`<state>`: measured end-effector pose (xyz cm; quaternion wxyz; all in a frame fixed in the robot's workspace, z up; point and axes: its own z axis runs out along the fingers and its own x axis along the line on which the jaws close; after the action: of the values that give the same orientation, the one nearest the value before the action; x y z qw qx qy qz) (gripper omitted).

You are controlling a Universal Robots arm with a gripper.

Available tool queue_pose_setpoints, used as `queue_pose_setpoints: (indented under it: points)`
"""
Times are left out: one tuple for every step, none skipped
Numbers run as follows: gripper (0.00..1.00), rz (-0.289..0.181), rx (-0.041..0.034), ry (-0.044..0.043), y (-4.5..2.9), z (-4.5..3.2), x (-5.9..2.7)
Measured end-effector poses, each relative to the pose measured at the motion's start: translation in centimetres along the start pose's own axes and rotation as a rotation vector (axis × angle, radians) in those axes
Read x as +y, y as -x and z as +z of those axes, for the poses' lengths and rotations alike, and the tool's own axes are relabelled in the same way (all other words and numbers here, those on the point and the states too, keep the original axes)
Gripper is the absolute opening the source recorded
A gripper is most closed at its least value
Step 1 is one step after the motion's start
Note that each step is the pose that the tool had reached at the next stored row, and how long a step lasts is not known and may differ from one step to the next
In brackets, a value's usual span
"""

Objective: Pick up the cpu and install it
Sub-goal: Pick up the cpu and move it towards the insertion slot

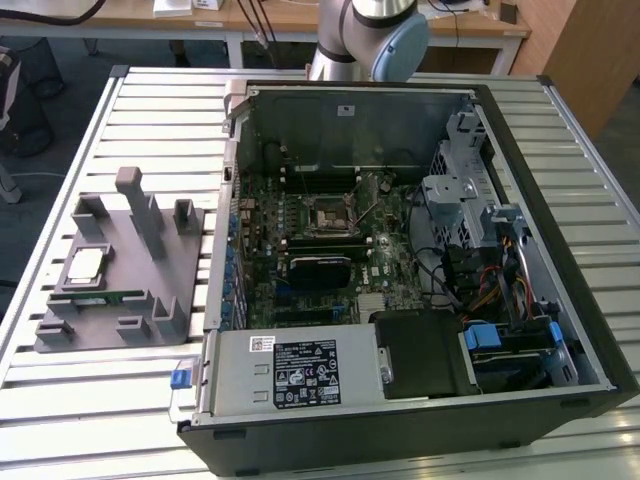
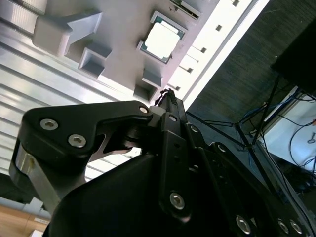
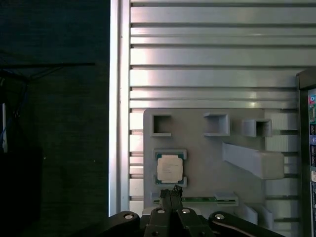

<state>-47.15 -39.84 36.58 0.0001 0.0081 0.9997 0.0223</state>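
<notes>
**Pincer closed above the fixture, cpu not yet taken**

The cpu (image 3: 170,168) sits flat in its square pocket on the grey plastic fixture (image 3: 197,143), pale metal lid up. It lies below the pincer (image 3: 171,191) and a little ahead of where the tips point, with clear air between them; nothing touches it. In the second wrist view the same chip (image 2: 161,41) lies beyond the pincer (image 2: 167,94), past the tips.

I judge the chip light, thin and stiff. The lid looks smooth, so it may slide under a loose pinch. The underside and the green rim are likely the delicate parts. I would want hold on two opposite edges, where the pocket's frame looks to leave gaps, and never on the face.

The fingers are pressed together at the tips and carry nothing.

The wrist faces down at the slatted aluminium table (image 3: 207,64), well above the fixture, with the fingers aimed near the chip's closest edge. The green memory stick (image 3: 197,200) lies in its slot nearly under the tips, nearer to them than the chip. Beyond the chip, on the side away from the pincer, are empty pockets.

In the exterior view the cpu (image 1: 85,265) rests on the fixture (image 1: 140,235) at the exterior view's left. The open computer case (image 1: 520,300) lies beside the fixture, its motherboard socket (image 1: 327,215) bare. An arm joint (image 1: 385,35) shows behind the case.
</notes>
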Motion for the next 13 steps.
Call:
queue_pose_setpoints:
  points:
    - [0.11,0.000,-0.0002,0.0000,0.00,0.14,-0.01]
    - [0.11,0.000,-0.0013,0.0000,0.00,0.30,-0.02]
    - [0.11,0.000,-0.0033,0.0001,0.00,0.46,-0.02]
    - [0.11,0.000,-0.0060,0.0000,0.00,0.57,-0.03]
    - [0.11,0.000,-0.0089,0.0003,0.00,0.69,-0.03]
    - [0.11,-0.001,-0.0118,0.0007,0.00,0.79,-0.04]
    - [0.11,-0.001,-0.0136,0.0012,0.00,0.94,-0.04]
    - [0.11,-0.001,-0.0137,0.0014,-0.01,1.07,-0.06]
    - [0.11,-0.001,-0.0136,0.0013,-0.01,1.15,-0.06]
    - [0.11,-0.001,-0.0135,0.0013,-0.01,1.21,-0.07]
    - [0.11,-0.001,-0.0130,0.0013,0.00,1.31,-0.13]
    - [0.11,-0.001,-0.0095,0.0010,0.00,1.43,-0.18]
    - [0.11,-0.001,-0.0057,0.0008,0.00,1.57,-0.22]
